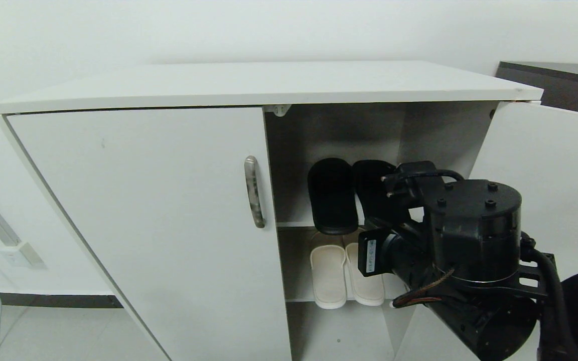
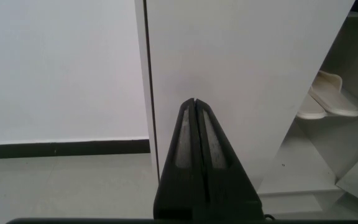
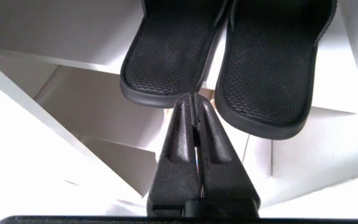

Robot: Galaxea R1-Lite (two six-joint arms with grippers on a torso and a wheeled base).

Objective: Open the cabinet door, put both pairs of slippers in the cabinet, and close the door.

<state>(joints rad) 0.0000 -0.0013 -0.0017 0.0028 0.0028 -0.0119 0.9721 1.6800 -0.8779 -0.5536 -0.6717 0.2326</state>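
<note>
Right hand [image 3: 194, 99]: fingers pressed together, holding nothing; it sits just short of the heels of the black slippers [image 3: 229, 56], inside the open right half of the cabinet [image 1: 269, 82]; left hand [image 2: 194, 102]: likewise closed and empty, facing the shut left door [image 2: 229, 74] from near by

Black slippers: side by side on the upper shelf [image 1: 291, 224], toes inward, heels overhanging its front edge; white slippers [image 1: 329, 273]: side by side on the lower shelf [image 1: 296, 300] directly beneath, heels at or just over its front edge; both pairs judged stowed

Right door [image 1: 545, 165]: swung wide open to the right; left door carries a metal handle [image 1: 253, 191] at its inner edge

Step in hand, as judged: closing the right door; recommended method: draw the right hand straight back out of the opening without brushing the overhanging heels; nudge the black pair deeper first if the door seems likely to foul them; then bring the hand round to the outer face of the right door and push it evenly until it meets the frame

Markings: no brand, label or writing can be read on the slippers or the cabinet
</note>
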